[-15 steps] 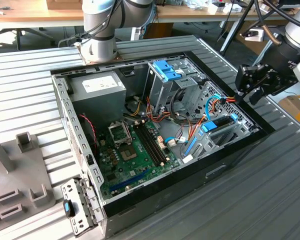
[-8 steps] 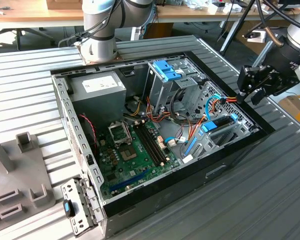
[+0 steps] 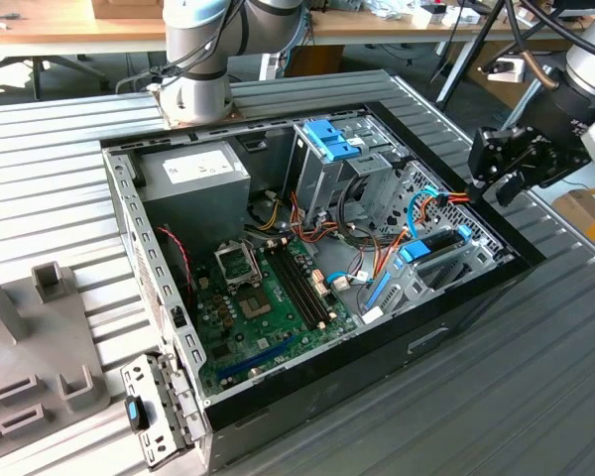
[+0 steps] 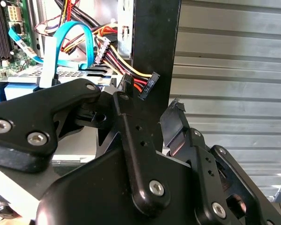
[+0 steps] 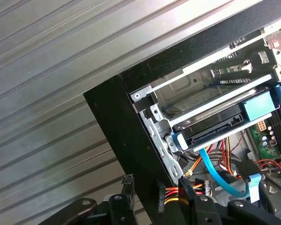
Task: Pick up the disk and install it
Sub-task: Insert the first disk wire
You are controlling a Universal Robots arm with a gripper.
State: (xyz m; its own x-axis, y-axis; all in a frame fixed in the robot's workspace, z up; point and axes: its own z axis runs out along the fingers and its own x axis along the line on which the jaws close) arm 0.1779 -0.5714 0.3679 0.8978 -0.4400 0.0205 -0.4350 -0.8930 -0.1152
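The disk (image 3: 437, 242) sits inside the computer case (image 3: 456, 327), slotted into the drive cage (image 3: 431, 278) against the case's wall on the exterior view's right. Its blue carrier tabs show at both ends. The gripper (image 3: 488, 188) hangs just outside that same wall, at its top edge, so the disk lies inward of the jaws and below them, near but not touching. The jaws stand apart and grip nothing. The case wall and a black power connector (image 4: 150, 85) on orange, red and yellow wires lie between them.

In the first wrist view the disk (image 5: 220, 123) appears edge-on between the cage's metal rails. Its long axis runs along those rails, from the case wall in towards the motherboard (image 3: 268, 297). That view also shows a light-blue data cable (image 5: 220, 176) curving under the cage, close to the disk's end.

The second wrist view shows how the fingertips (image 4: 174, 112) straddle the wall. The exterior view places the case on the ribbed metal desk (image 3: 59, 178).
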